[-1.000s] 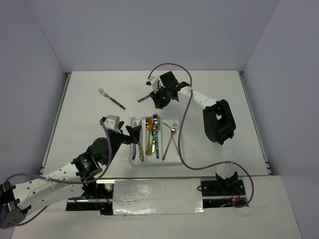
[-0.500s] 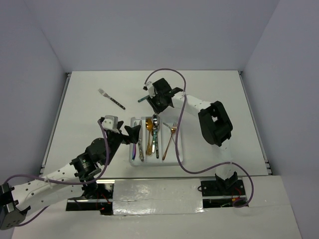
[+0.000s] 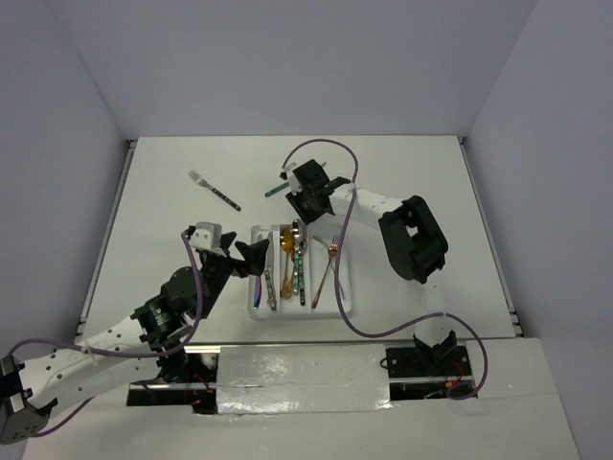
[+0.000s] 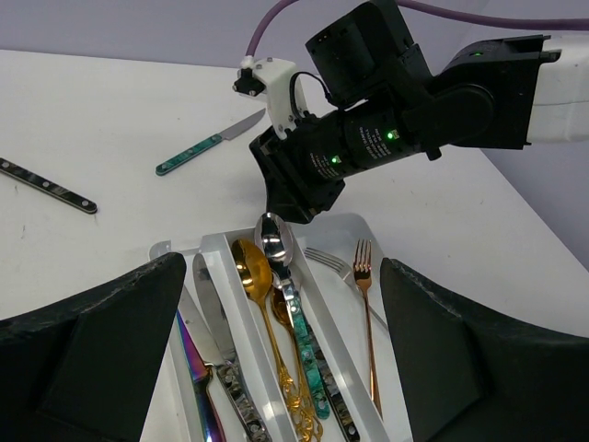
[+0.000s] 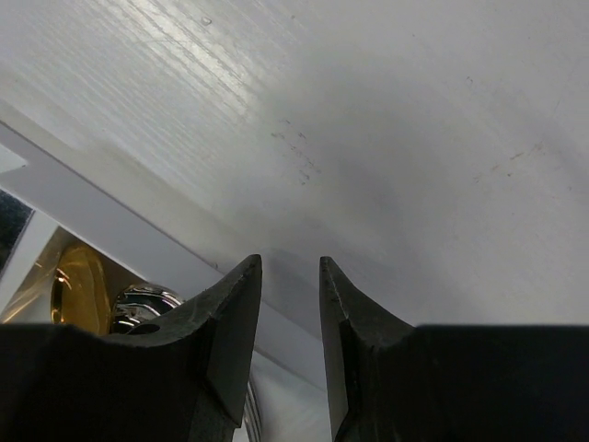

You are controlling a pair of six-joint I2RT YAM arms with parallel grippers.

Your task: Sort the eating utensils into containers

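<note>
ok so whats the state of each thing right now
left gripper, wide open, empty
right gripper, slightly open, empty, over tray's far end
tray, three compartments, all holding utensils
teal knife, flat on table, outside tray
fork, flat on table, outside tray

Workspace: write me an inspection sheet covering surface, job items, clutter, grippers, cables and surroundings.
Surface: white table, faint scuffs.
Job's things: white tray holds knives left, spoons middle, forks right; dark-handled fork and teal-handled knife lie outside on the table.
Clutter: nothing seen.
Grippers: left gripper open beside the tray's left side; right gripper narrowly open, empty, over the tray's far end.
Cables: purple cable loops along each arm.
Surroundings: pale walls on three sides.
</note>
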